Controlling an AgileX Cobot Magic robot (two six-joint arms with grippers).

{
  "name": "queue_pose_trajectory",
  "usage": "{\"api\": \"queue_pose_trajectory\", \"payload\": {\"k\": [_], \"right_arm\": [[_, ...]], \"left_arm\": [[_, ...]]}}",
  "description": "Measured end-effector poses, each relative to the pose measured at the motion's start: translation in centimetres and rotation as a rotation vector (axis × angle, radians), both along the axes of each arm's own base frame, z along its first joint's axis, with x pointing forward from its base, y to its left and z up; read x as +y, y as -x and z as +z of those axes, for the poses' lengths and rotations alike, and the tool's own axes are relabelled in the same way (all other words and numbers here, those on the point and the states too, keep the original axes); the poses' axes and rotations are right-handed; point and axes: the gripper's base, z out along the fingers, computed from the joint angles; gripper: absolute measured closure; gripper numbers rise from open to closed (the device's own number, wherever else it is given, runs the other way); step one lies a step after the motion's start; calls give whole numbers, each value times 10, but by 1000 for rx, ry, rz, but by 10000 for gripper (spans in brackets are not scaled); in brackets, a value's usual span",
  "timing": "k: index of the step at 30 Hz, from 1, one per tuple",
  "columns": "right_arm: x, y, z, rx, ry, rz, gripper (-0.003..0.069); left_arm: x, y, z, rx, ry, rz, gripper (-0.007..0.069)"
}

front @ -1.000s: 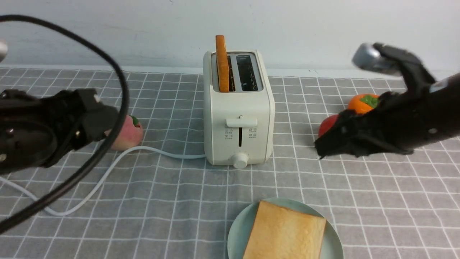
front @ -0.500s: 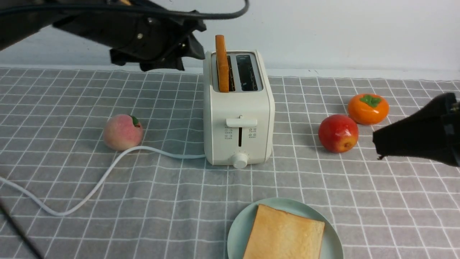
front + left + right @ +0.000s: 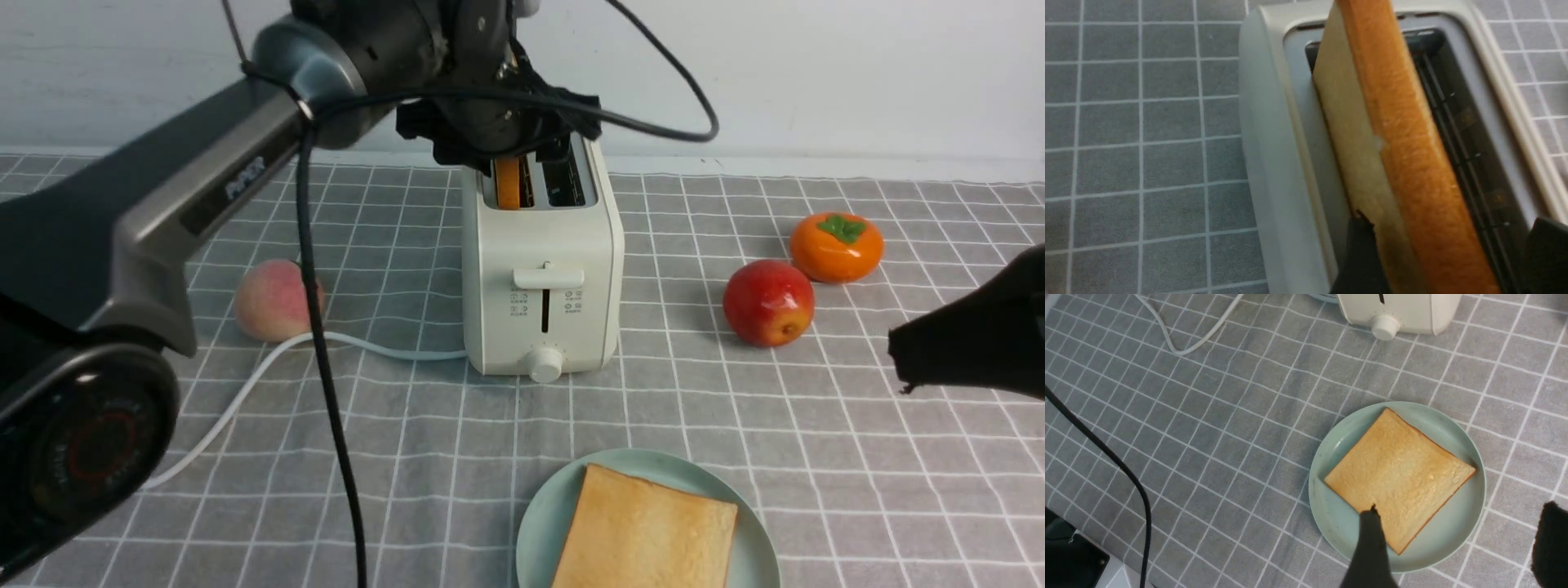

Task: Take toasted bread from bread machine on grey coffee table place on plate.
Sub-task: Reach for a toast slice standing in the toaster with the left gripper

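Well, my left gripper (image 3: 508, 151) is over the toaster (image 3: 539, 269), its jaws spread on either side of the upright slice (image 3: 1412, 163). One finger overlaps its pale face in the wrist view, so I cannot tell whether it touches the bread. The slice stands in the left slot (image 3: 491, 192), and my own wrist and fingers hide its upper part from the front view.

What crowds me most is my black cable (image 3: 322, 343): it loops across the front view over the back of the toaster, then hangs down in front of the cloth. My left arm (image 3: 204, 171) covers much of the ten o'clock side. Taking the toaster as the clock's centre, the peach (image 3: 277, 302) sits between eight and nine, partly behind that cable, with the white cord (image 3: 392, 351) running close by it.

Toward four is the apple (image 3: 767, 302); the persimmon (image 3: 837, 247) is beside it, nearer three. At five o'clock the plate (image 3: 1331, 514) lies on the grey table (image 3: 1249, 465), a second slice (image 3: 1400, 477) flat on it. My right gripper (image 3: 1459, 510) has its jaws apart, well out at four, holding nothing.
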Motion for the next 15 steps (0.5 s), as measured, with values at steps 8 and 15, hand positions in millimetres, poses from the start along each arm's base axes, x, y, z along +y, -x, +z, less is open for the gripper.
{"api": "queue_pose_trajectory", "payload": {"k": [8,15], "right_arm": [[0,0,0,9,-2,-13,161],[-1,0,-1,7,11,-15,161]], "left_arm": [[7,2,10,-19,-13,54,459],[26,34,75,-110,-22,26,531]]}}
